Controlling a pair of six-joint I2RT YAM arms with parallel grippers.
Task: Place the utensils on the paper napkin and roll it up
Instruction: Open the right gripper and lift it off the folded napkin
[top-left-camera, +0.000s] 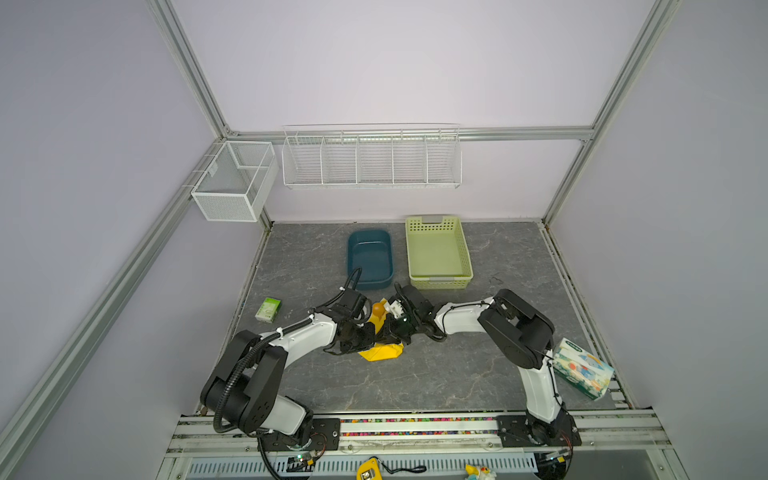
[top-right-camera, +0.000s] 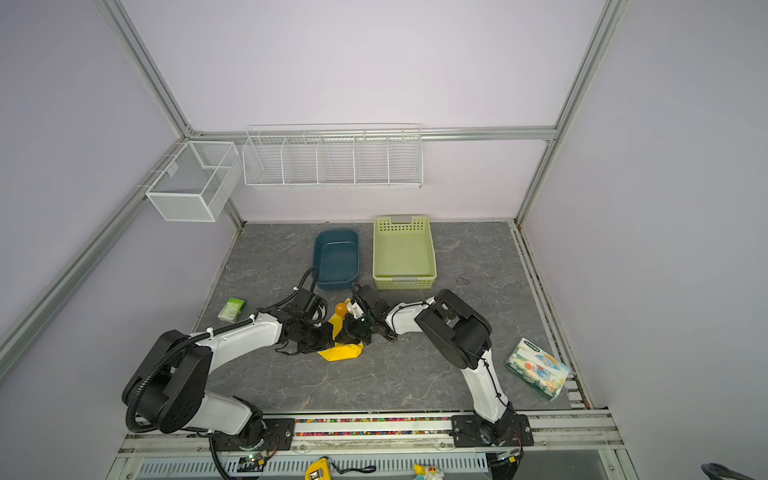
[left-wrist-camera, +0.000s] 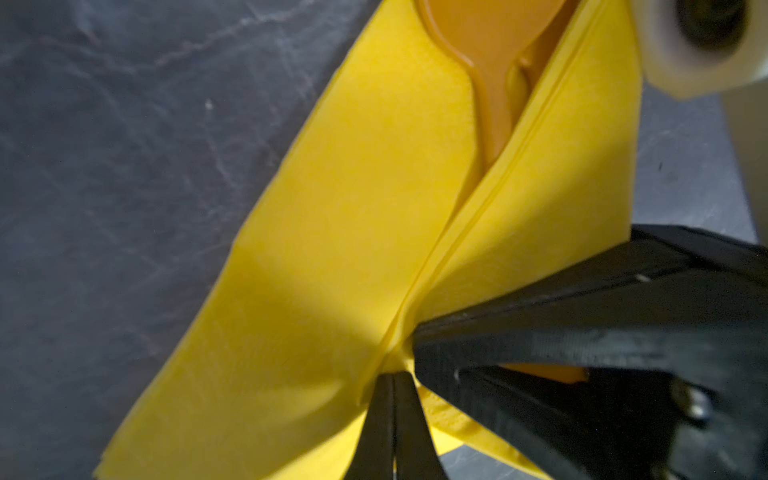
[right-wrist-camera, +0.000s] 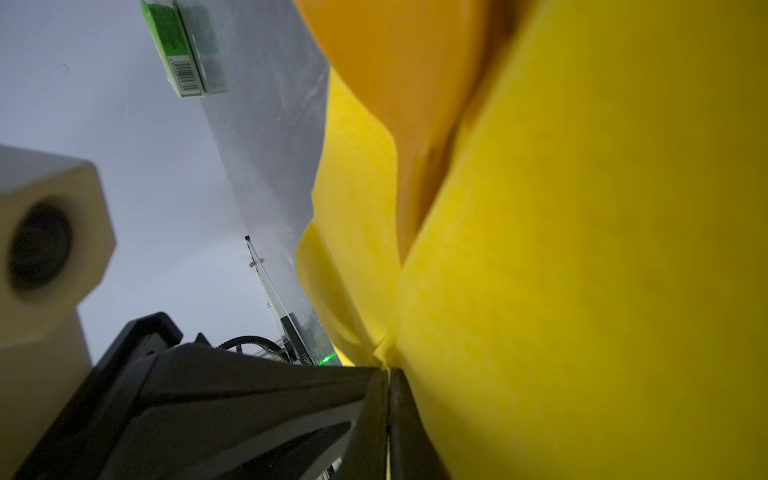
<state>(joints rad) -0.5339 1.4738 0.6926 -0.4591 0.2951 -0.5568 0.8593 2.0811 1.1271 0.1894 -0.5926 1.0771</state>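
Note:
The yellow paper napkin (top-left-camera: 380, 352) lies crumpled and folded up around the orange-brown utensils in the middle of the table, between both arms. A round spoon bowl (top-left-camera: 377, 309) sticks out of its far end, as it does in both top views (top-right-camera: 341, 308). In the left wrist view the spoon (left-wrist-camera: 494, 83) lies in the fold with a second orange piece (left-wrist-camera: 527, 77) beside it. My left gripper (left-wrist-camera: 392, 376) is shut on a pinch of napkin. My right gripper (right-wrist-camera: 388, 371) is shut on the napkin edge right beside it, and its fingers (left-wrist-camera: 561, 328) almost touch the left ones.
A dark blue tub (top-left-camera: 370, 257) and a light green basket (top-left-camera: 438, 253) stand at the back. A small green-white packet (top-left-camera: 268, 309) lies at the left. A patterned tissue pack (top-left-camera: 582, 368) sits at the right edge beside the right arm. White wire racks (top-left-camera: 372, 160) hang on the wall.

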